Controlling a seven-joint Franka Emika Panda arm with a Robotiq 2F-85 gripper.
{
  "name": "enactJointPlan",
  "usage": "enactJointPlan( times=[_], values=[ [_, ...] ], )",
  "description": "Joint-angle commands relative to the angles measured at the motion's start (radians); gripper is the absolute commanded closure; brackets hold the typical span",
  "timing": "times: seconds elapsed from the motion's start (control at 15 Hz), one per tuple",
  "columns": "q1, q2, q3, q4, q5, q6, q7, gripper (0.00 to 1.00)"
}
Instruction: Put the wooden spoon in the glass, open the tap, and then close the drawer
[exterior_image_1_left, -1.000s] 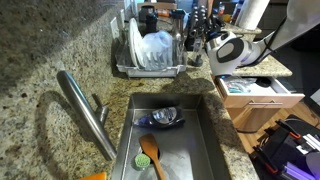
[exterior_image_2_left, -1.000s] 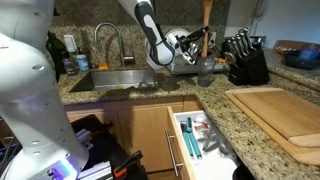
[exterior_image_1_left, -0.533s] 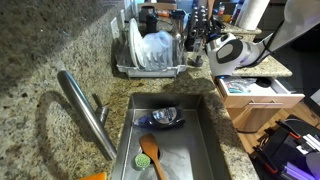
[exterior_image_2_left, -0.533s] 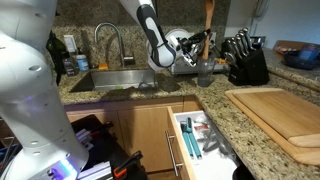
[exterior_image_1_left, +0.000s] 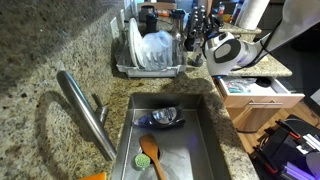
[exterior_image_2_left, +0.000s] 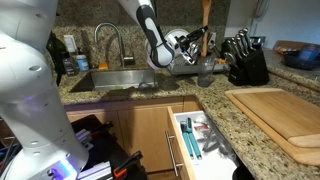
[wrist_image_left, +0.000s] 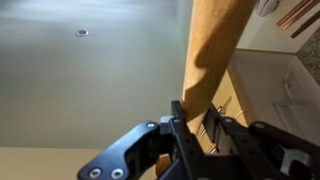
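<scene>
- Gripper (wrist_image_left: 197, 122) — its fingers are clamped on the shaft of the wooden spoon (exterior_image_2_left: 206, 18).
- The spoon stands upright with its long axis vertical and its free end toward the ceiling. It is directly over the glass (exterior_image_2_left: 205, 72); whether its lower tip is inside cannot be told.
- The glass stands on a speckled granite countertop (exterior_image_2_left: 230, 95), between the steel sink (exterior_image_1_left: 190, 150) and the knife block (exterior_image_2_left: 245, 60).
- The tap (exterior_image_1_left: 85, 112) slants over the sink — the drawer (exterior_image_2_left: 200, 140) beneath the counter is pulled open.

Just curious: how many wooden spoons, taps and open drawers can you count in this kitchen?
Wooden spoons: 2, a long wooden spoon in the gripper, a small orange-brown spoon in the steel sink
Brushed-steel tap: 1
Open light wooden drawer: 1
Total: 4
</scene>
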Motion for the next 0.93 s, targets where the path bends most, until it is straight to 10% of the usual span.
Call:
enactJointPlan(
  times=[0.0, 0.2, 0.27, 0.67, 0.73, 0.87],
  values=[
    [0.003, 0.003, -0.002, 0.003, 0.002, -0.002, 0.000, 0.94],
    [-0.029, 0.079, -0.026, 0.115, 0.033, 0.044, -0.032, 0.94],
    [-0.002, 0.027, -0.014, 0.027, 0.017, 0.007, -0.006, 0.75],
    [-0.023, 0.078, -0.030, 0.096, 0.022, 0.019, -0.008, 0.75],
    [-0.022, 0.078, -0.030, 0.096, 0.022, 0.019, -0.009, 0.94],
    [-0.024, 0.077, -0.029, 0.093, 0.029, 0.026, -0.009, 0.94]
  ],
)
